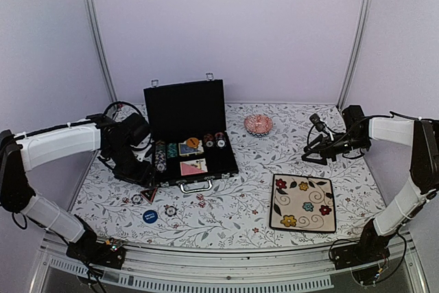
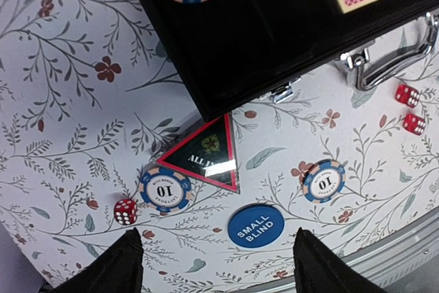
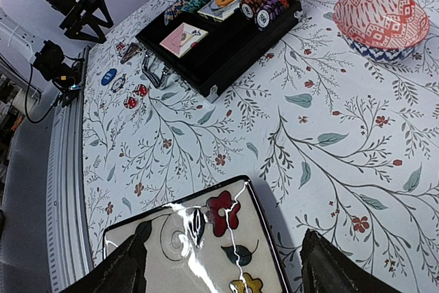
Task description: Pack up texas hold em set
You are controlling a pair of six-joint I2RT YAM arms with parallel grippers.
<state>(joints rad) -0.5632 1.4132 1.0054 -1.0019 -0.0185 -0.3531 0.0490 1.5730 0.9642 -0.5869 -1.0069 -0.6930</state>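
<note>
A white table cloth (image 1: 240, 214) with gray leaves and little red flowers is covering the table. Plain pale walls (image 1: 226, 25) are standing around it, with silver poles (image 1: 96, 32) in the back corners and a metal rail (image 1: 226, 265) along the near edge.

The black case (image 1: 206, 159) is sitting open at the middle left, its lid standing up. Rows of poker chips (image 1: 214, 141) and a pink card deck (image 1: 193, 167) are lying inside.

In front of the case, the blue button (image 2: 255, 224), two blue chips (image 2: 164, 190), a triangle marker (image 2: 206, 156) and red dice (image 2: 407, 95) are lying loose on the cloth.

The left gripper (image 2: 218, 248) is hanging open above them, holding nothing. The right gripper (image 3: 226, 259) is open and holding nothing too, hanging over the flowered plate (image 3: 206, 238). A pink bowl (image 1: 258, 124) is sitting near the back.
</note>
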